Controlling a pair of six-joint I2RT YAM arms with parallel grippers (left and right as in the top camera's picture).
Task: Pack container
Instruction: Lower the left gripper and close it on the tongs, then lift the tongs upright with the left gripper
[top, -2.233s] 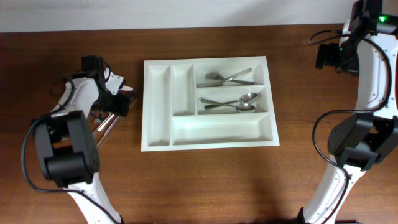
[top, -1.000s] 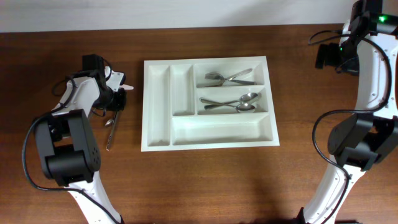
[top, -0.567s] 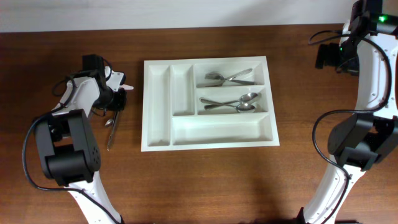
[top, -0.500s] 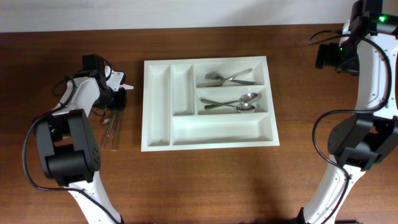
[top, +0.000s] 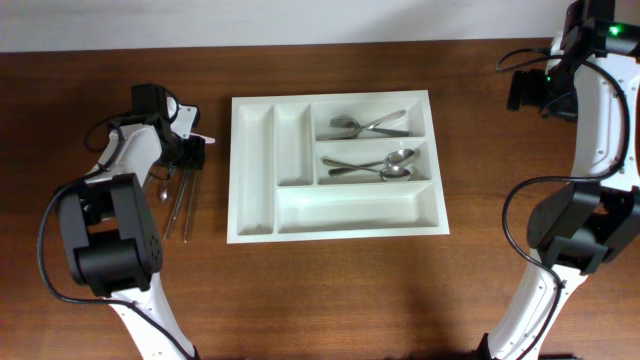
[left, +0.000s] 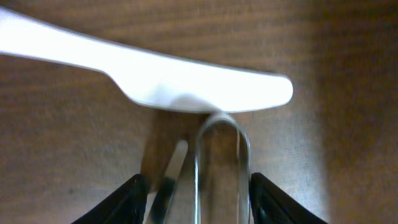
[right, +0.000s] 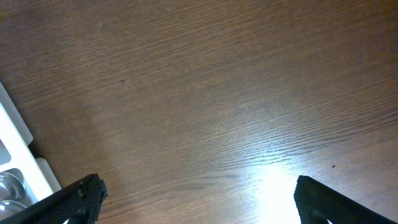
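Overhead view of a dark wooden table (top: 330, 290) with a robot arm at each side. At far left, the left claw (top: 192, 157) hovers over a few thin metal utensils (top: 180, 203) that lie loose on the wood, a little left of the tray. Its own camera shows the two black fingertips (left: 134, 194) spread apart. The rounded end of a metal handle (left: 222, 155) lies on the table between them. Whether the right-hand tip touches that handle cannot be told. A second, blurred utensil (left: 166, 183) lies beside it, and a white plastic knife (left: 186, 81) lies crosswise just beyond both. The claw pinches nothing.

To the right of that claw, near but apart from it, sits the white cutlery tray (top: 252, 170). It is in the middle of the table, long sides running left to right. Two narrow compartments stand at its left end. Forks (top: 365, 125) lie in its upper right compartment, and spoons (top: 375, 165) lie in the one below.

At far right, the right claw (right: 202, 198) is near the table's back corner, well apart from the tray's right edge. Its fingertips are spread wide over the wood, holding nothing. One corner of the tray shows at the left edge of its camera's view.
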